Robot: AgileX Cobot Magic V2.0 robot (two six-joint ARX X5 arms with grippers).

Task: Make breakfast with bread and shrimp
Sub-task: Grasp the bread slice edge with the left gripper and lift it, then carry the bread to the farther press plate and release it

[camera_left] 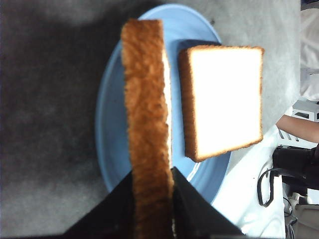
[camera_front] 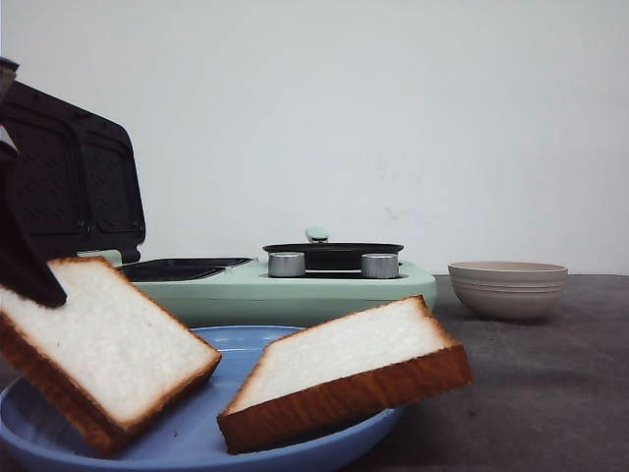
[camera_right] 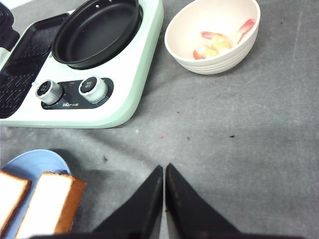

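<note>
My left gripper (camera_left: 152, 172) is shut on a slice of bread (camera_left: 147, 99), seen edge-on in the left wrist view, its brown crust between the black fingers (camera_front: 28, 270). That slice (camera_front: 103, 344) hangs tilted over the left side of the blue plate (camera_front: 295, 447). A second slice of bread (camera_front: 344, 369) lies on the plate's right side, overhanging its rim. The shrimp (camera_right: 217, 45) lie in a cream bowl (camera_right: 174, 42) at the far right. Above the bare grey table, my right gripper (camera_right: 164, 169) is shut on nothing.
A mint-green breakfast maker (camera_front: 295, 285) stands behind the plate, its dark lid (camera_front: 69, 177) raised at the left. It has a ridged grill plate (camera_right: 20, 69), a black pan (camera_right: 97, 30) and two knobs (camera_right: 92, 88). Grey table lies between the maker, bowl (camera_front: 506, 285) and plate.
</note>
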